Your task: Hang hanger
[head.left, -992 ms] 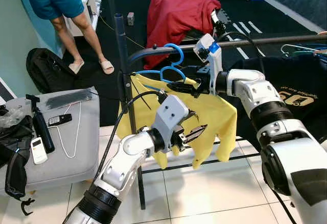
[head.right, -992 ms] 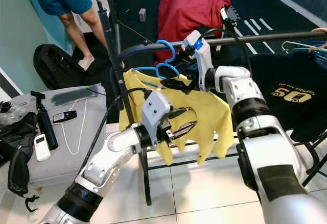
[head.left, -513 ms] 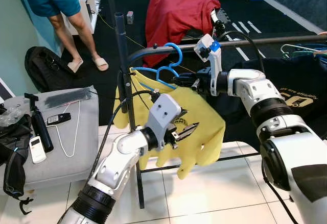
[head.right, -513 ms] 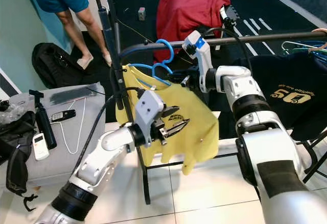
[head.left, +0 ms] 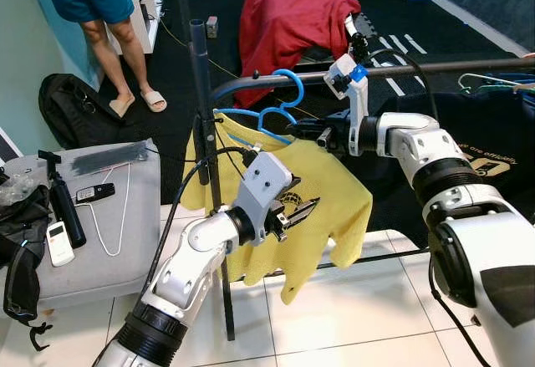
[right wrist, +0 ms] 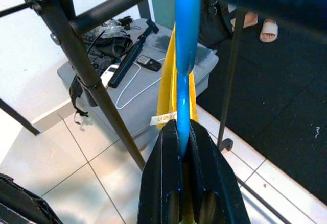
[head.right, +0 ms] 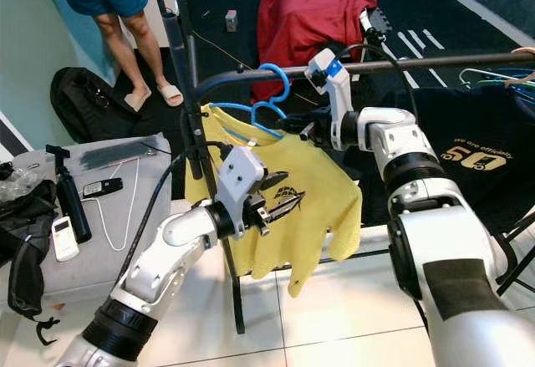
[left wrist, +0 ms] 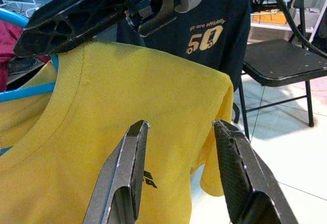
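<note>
A blue hanger (head.left: 287,93) carries a yellow T-shirt (head.left: 328,190) at the left end of the black clothes rail (head.left: 435,66). Its hook is at the rail; I cannot tell whether it rests on it. My right gripper (head.left: 303,131) is shut on the blue hanger (right wrist: 186,35) just below the hook, fingers clamped on the blue wire in the right wrist view. My left gripper (head.left: 306,208) hovers open in front of the shirt's chest. In the left wrist view its fingers (left wrist: 134,152) stand apart with the yellow T-shirt (left wrist: 168,91) behind them, holding nothing.
A navy T-shirt (head.left: 489,154) hangs further right on the rail. The rack's upright post (head.left: 201,91) stands at the left end. A grey box (head.left: 117,225) with remotes sits left, a black bag (head.left: 71,109) behind it. A person (head.left: 96,3) stands far left. A red garment (head.left: 288,16) lies behind. A black folding chair (left wrist: 286,55) stands right.
The right gripper has kept the hanger nearly still, and the yellow shirt still hangs beneath it. The left gripper drew back a little to the left, still open.
</note>
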Tool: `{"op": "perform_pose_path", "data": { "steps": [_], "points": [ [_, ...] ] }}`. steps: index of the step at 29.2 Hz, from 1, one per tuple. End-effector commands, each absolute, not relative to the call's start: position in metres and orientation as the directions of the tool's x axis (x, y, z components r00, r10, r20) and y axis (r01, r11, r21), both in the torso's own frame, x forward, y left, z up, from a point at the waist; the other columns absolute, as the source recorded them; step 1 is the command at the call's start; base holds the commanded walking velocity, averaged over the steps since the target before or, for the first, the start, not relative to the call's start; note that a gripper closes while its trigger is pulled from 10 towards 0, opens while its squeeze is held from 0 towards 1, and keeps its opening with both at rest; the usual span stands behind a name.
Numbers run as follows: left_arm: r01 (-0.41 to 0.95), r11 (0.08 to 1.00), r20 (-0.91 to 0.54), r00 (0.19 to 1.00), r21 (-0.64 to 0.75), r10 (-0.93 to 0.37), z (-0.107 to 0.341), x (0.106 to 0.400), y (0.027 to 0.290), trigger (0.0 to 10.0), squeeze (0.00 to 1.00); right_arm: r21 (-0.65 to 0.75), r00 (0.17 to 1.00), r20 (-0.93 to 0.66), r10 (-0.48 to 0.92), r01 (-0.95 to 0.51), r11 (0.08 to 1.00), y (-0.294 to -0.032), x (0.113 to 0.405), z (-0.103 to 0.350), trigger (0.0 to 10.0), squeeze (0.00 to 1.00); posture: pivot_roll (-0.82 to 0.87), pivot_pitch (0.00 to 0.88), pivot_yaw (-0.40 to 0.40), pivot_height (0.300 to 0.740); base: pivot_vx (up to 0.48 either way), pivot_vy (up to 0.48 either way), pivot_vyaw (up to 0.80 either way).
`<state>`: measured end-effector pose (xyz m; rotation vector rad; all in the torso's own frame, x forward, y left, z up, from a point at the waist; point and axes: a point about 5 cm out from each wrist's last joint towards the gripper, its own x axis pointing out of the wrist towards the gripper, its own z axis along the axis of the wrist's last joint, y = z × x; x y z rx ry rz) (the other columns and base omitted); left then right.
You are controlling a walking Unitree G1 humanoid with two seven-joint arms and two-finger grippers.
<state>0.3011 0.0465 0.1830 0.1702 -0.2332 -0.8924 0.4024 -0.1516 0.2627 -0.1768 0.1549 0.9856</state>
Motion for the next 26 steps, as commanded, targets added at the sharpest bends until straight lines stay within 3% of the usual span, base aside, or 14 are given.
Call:
{"op": "perform_pose_path", "data": {
  "steps": [1,7,12,17,21,23,26],
  "points": [
    [0.737,0.627,0.113,0.621,0.251,-0.776,0.181,0.301,0.053,10.0,0.0,-0.121,0.542,-0.135,0.829,-0.84,0.53,-0.152,0.403,0.283,0.0,0.0,-0.09,0.135,-0.045,0.74,0.0,0.0,0.0],
    [0.709,0.657,0.092,0.659,0.257,-0.746,0.176,0.302,0.068,10.0,0.0,-0.182,0.501,-0.088,0.861,-0.858,0.481,-0.152,0.398,0.295,0.0,0.0,-0.09,0.134,-0.035,0.74,0.0,0.0,0.0],
    [0.673,0.69,0.039,0.708,0.265,-0.705,0.164,0.297,0.095,10.0,0.0,-0.257,0.414,-0.038,0.909,-0.884,0.392,-0.154,0.373,0.309,0.0,0.0,-0.09,0.139,-0.021,0.74,0.0,0.0,0.0],
    [0.671,0.69,0.027,0.711,0.27,-0.702,0.162,0.295,0.1,10.0,0.0,-0.245,0.383,-0.043,0.923,-0.899,0.362,-0.157,0.358,0.306,0.0,0.0,-0.09,0.14,-0.018,0.74,0.0,0.0,0.0],
    [0.675,0.686,0.023,0.708,0.27,-0.706,0.162,0.292,0.101,10.0,0.0,-0.176,0.377,-0.079,0.923,-0.916,0.359,-0.163,0.33,0.275,0.0,0.0,-0.09,0.15,-0.013,0.74,0.0,0.0,0.0],
    [0.675,0.686,0.023,0.708,0.27,-0.706,0.162,0.292,0.101,10.0,0.0,-0.176,0.377,-0.079,0.923,-0.916,0.359,-0.163,0.33,0.275,0.0,0.0,-0.09,0.15,-0.013,0.74,0.0,0.0,0.0],
    [0.687,0.677,0.004,0.701,0.264,-0.713,0.158,0.289,0.1,10.0,0.0,-0.122,0.424,-0.132,0.896,-0.904,0.41,-0.166,0.315,0.239,0.0,0.0,-0.1,0.156,0.001,0.74,0.0,0.0,0.0]
  ]
}}
